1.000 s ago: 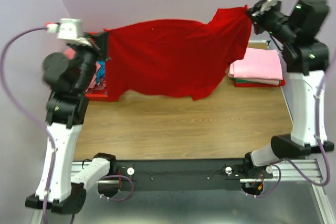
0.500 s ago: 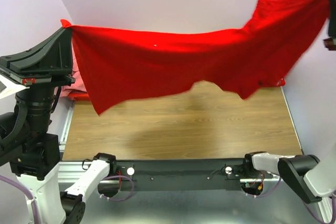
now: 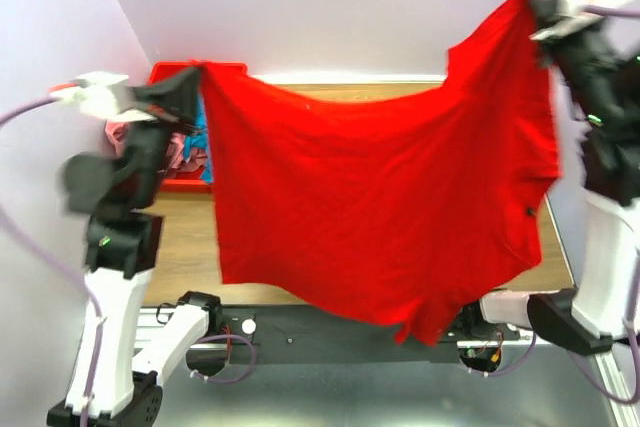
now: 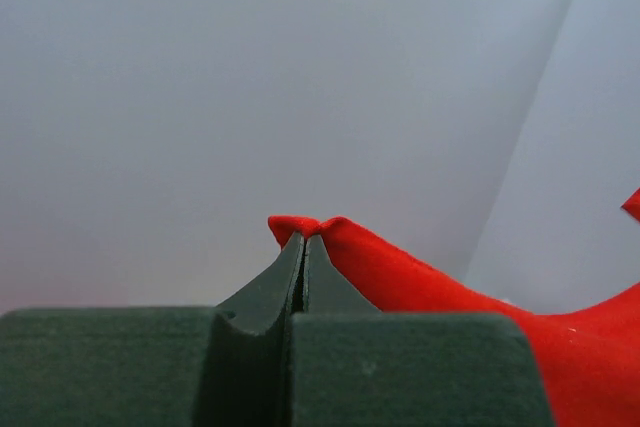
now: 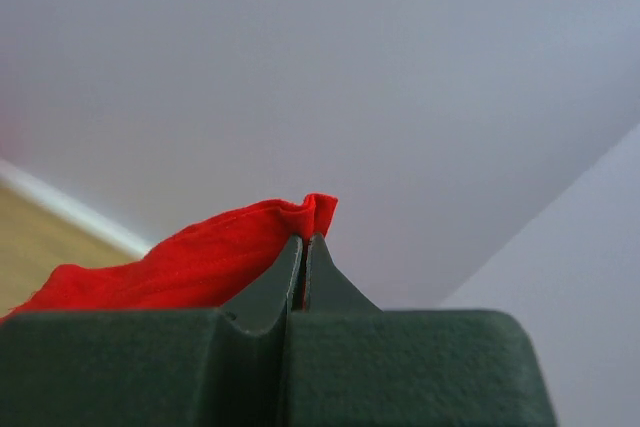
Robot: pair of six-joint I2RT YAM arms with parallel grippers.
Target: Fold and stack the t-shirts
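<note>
Over the counter (image 3: pixel 180 247), top view: red t-shirt (image 3: pixel 370 207) hangs spread between both arms, hem draping past the counter's near edge.
Change: it has swung from the counter's far side nearward; likely being shaken flat before laying down.
Left wrist view: left jaws pressed together, pinching one shirt corner.
Right wrist view: right jaws likewise pinching the opposite corner.

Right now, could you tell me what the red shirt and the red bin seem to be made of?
Red t-shirt: soft matte cloth, probably cotton knit; it hangs in sagging folds. Red bin: likely rigid plastic, judging by its straight, smooth rim.
</note>
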